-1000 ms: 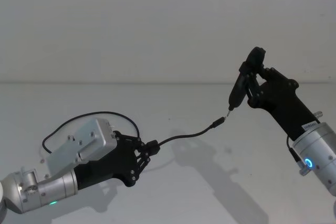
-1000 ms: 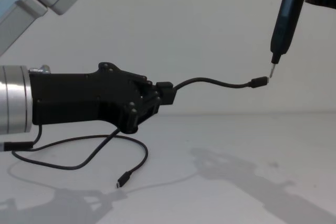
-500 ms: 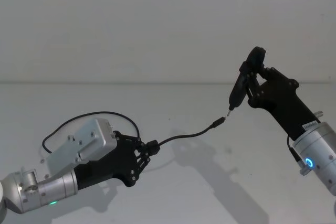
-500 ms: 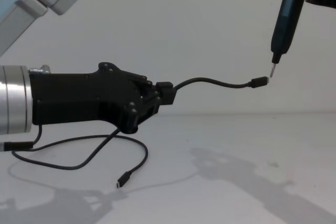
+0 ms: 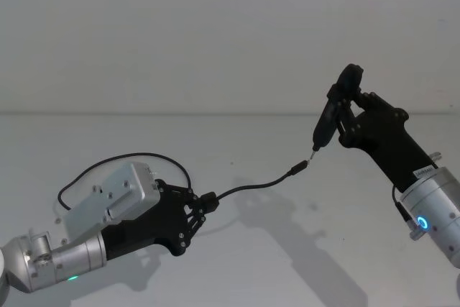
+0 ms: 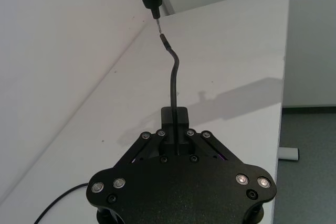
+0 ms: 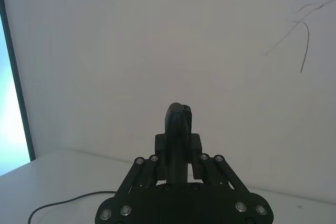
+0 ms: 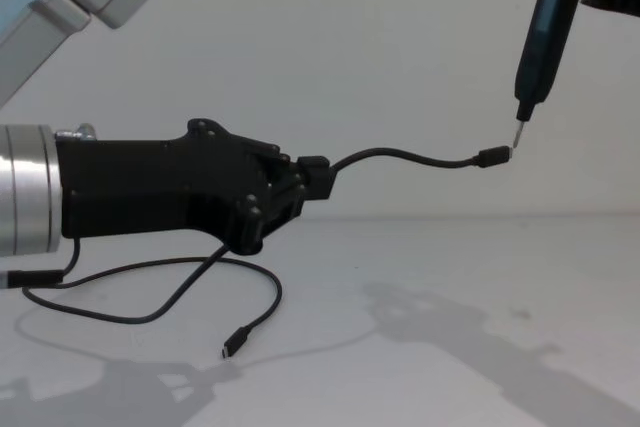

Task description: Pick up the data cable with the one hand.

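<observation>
My left gripper (image 5: pixel 205 203) is shut on the data cable (image 5: pixel 251 185) and holds it above the white table. From the jaws a short stretch of the thin black cord (image 8: pixel 400 155) arcs out to a small flat plug (image 8: pixel 490 157) in mid-air. The rest of the cord (image 8: pixel 150 312) loops back under the arm onto the table and ends in a second plug (image 8: pixel 232 344). My right gripper (image 5: pixel 346 111) is raised at the right and shut on a slim black stick-like tool (image 5: pixel 330 116). The tool's thin metal tip (image 8: pixel 517 135) hangs right at the raised plug.
The white table (image 5: pixel 287 257) runs back to a plain white wall. Its edge (image 6: pixel 281 77) drops off to the floor in the left wrist view. A white box-like arm module (image 5: pixel 118 193) sits above my left forearm.
</observation>
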